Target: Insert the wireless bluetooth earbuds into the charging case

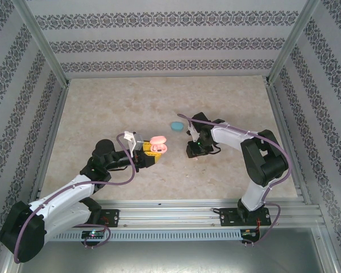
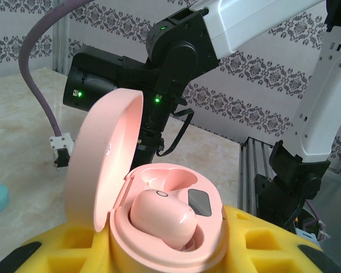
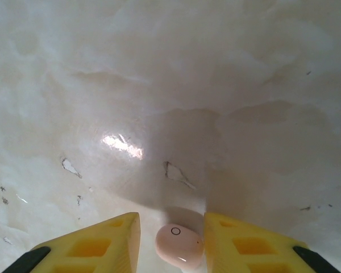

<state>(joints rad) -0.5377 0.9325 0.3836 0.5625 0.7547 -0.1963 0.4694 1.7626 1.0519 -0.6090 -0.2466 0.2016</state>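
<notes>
Left gripper (image 1: 150, 154) clamps the open pink case (image 2: 105, 165). Bottom centre, right gripper (image 3: 170, 224) brackets a pink earbud (image 3: 179, 245), grip unclear. Next: lift it across.

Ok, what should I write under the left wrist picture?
Open pink case gripped between yellow fingers, one pink earbud seated inside.
</notes>
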